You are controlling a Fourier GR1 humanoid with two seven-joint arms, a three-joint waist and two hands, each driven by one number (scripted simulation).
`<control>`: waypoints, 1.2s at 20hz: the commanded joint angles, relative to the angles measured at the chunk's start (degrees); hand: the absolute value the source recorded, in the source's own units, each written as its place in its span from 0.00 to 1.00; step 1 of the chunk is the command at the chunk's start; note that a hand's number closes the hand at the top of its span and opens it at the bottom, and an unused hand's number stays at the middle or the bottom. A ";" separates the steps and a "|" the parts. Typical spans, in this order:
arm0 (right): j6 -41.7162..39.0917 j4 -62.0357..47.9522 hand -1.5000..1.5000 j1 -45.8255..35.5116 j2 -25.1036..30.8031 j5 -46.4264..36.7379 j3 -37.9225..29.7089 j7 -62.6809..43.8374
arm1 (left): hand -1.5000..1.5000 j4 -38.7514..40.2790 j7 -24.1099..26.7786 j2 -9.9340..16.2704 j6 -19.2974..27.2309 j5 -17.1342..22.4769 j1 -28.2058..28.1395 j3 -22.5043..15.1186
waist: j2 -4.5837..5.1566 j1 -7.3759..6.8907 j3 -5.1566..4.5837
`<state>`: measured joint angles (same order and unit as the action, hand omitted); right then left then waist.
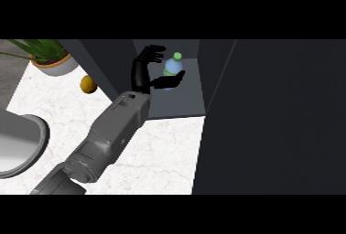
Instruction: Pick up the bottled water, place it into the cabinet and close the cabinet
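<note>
At the lower left of the frame a grey forearm crosses the white marbled desk (162, 151) toward the upper centre. There the left hand (145, 73) reaches into the dark open cabinet (182, 105). The clear bottled water with green cap (174, 66) leans to the right, just right of the palm, between spread fingers and thumb, seemingly released.
</note>
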<state>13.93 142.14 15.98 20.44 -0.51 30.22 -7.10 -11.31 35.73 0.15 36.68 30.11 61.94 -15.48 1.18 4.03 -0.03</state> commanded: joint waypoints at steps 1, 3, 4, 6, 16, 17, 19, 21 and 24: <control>-0.72 6.40 0.00 0.84 1.18 2.96 -1.66 -3.92 | 0.00 3.37 -1.24 -0.14 -0.18 -0.71 4.13 0.75 | 0.09 0.04 -0.02; -0.37 3.40 0.00 0.84 0.02 -0.31 1.78 -1.92 | 0.00 3.93 -0.85 0.99 -1.86 -0.06 4.87 2.02 | 0.15 0.25 -0.05; -0.49 3.05 0.00 0.80 0.08 -0.29 1.57 -1.88 | 0.00 3.60 1.61 -0.12 -2.04 0.21 2.86 2.42 | 0.10 0.03 -0.05; -0.50 7.07 0.00 2.44 1.46 0.95 -0.53 -3.01 | 0.00 4.11 4.03 0.74 -3.49 0.28 0.80 3.01 | 0.11 0.25 -0.06; -2.31 4.40 0.00 3.09 1.00 2.92 -1.03 0.55 | 0.00 5.83 4.93 -0.10 -5.59 -0.46 3.91 3.92 | 0.35 1.04 0.00; -1.41 3.30 0.00 1.90 -0.29 1.46 0.34 -0.33 | 0.00 5.30 3.78 -0.11 -5.83 -0.76 4.03 3.07 | 0.27 1.15 -0.03; -1.32 1.52 0.00 0.88 -0.84 3.53 -3.06 0.27 | 0.00 5.02 4.52 0.98 -9.56 -0.37 4.22 4.48 | 0.13 -0.54 0.00; -1.81 5.02 0.00 2.58 0.40 1.66 -0.24 -0.70 | 0.00 3.92 5.93 0.89 -12.30 0.23 4.82 5.20 | 0.24 0.59 -0.06; -1.06 2.87 0.00 -0.08 -0.57 0.71 -0.72 -2.20 | 0.00 0.84 5.68 -0.12 -20.14 0.99 5.18 5.38 | -0.11 -0.55 -0.08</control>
<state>12.53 142.07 16.27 20.02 0.24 29.42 -6.88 -8.31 40.85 0.36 23.20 30.49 66.42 -10.71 1.23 4.04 -0.09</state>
